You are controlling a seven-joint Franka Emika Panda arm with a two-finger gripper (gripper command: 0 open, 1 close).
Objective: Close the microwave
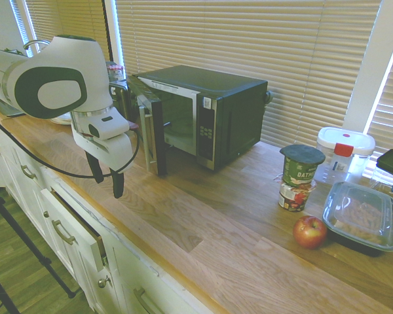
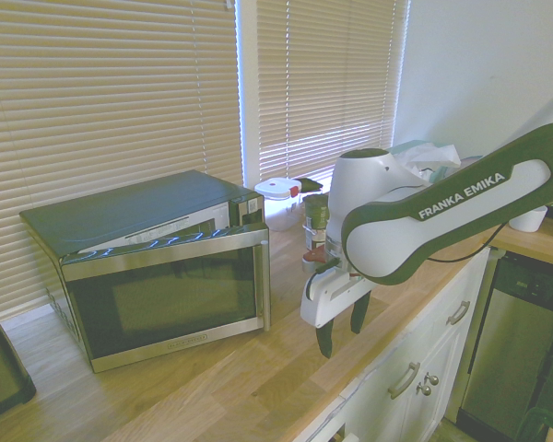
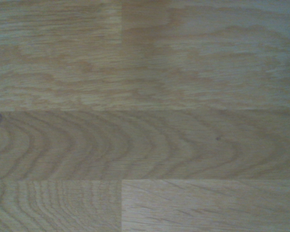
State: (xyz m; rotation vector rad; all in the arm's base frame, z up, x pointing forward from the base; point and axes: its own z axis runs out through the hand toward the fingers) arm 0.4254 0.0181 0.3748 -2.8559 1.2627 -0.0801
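The black microwave point(image 1: 206, 108) stands at the back of the wooden counter, against the blinds. Its glass door point(image 1: 152, 139) hangs partly open, swung out toward the counter's front, and the silver handle point(image 2: 261, 276) is on its free edge. In the second exterior view the door point(image 2: 170, 299) looks only a little ajar. My gripper point(image 1: 106, 180) hangs just above the counter near its front edge, in front of the door's free edge and apart from it. It points down, open, with nothing between the fingers point(image 2: 324, 339). The wrist view shows only bare wood.
Right of the microwave are a stacked cup and can point(image 1: 300, 171), an apple point(image 1: 310, 231), a black lidded tray point(image 1: 361, 216) and a white-lidded box point(image 1: 344, 147). A toaster point(image 2: 0, 368) sits on the microwave's far side. A drawer point(image 1: 78, 229) under the counter stands slightly open.
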